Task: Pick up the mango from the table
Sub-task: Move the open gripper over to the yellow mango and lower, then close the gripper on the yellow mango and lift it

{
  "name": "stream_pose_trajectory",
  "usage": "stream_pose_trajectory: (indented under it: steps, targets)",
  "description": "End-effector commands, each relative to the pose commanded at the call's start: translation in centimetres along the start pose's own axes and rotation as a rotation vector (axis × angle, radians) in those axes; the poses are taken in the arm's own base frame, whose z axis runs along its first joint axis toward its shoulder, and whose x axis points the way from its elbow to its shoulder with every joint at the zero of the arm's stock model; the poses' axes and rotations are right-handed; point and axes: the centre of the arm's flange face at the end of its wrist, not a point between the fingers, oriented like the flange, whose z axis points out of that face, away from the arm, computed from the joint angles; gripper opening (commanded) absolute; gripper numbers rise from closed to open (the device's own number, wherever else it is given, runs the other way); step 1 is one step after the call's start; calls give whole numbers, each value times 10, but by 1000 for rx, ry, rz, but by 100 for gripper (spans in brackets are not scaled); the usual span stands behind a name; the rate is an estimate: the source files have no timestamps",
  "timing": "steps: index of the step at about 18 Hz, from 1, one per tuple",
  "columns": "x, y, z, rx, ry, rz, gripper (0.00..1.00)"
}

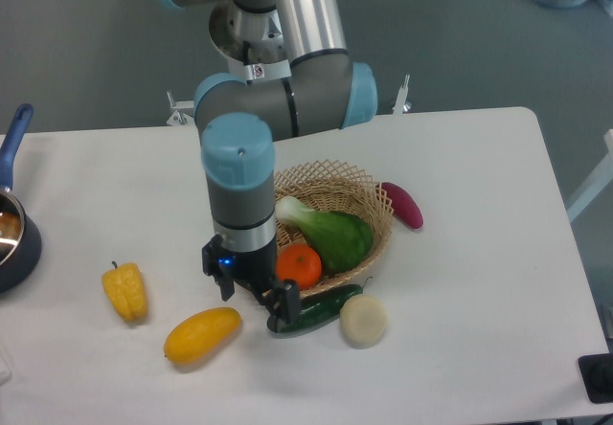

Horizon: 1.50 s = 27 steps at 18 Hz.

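- Yellow-orange mango (201, 336) lies on the white table (479, 214), at 7 o'clock from the gripper (253, 298).
- The gripper's fingers are apart, holding nothing, just beside the cucumber (321, 310).

I see my arm (287, 23) coming in from the top of the view, its silver tube slanting down to a grey elbow joint with blue caps, and from there the wrist (241, 195) hangs straight down, its round blue cap facing the camera. Under the wrist sits the black gripper (254, 299), with a small blue light glowing on its body. Its two fingers point downward with a gap between them, one finger (222, 277) at the left and the other lower and to the right; they grip nothing, and the tips hang well above the surface
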Motion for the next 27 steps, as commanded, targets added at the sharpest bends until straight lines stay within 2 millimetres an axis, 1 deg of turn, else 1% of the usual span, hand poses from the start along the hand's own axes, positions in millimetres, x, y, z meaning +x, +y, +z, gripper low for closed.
stream_pose_trajectory:
  steps: [1,3,6,7,9,11,13,17,19,21,23,25,27]
  targets:
    - [5,-1,8,-6,16,-17,100]
    - [24,-16,24,-15,41,-14,100]
    - [31,-21,43,-26,63,-91,100]
    - [37,-26,48,-30,68,-110,100]
    - [42,-31,47,-28,70,-190,100]
    - [43,-35,44,-6,82,-234,100]
    - [43,-36,52,-11,88,-230,100]
    - [40,-38,61,-17,89,-224,100]
    - [36,-40,66,-20,88,-213,100]
    - [37,-40,71,-24,94,-188,100]
    - [35,-41,71,-21,92,-168,100]
    - [34,-42,77,-25,96,-136,100]
    - [37,-44,81,-26,100,-120,100]
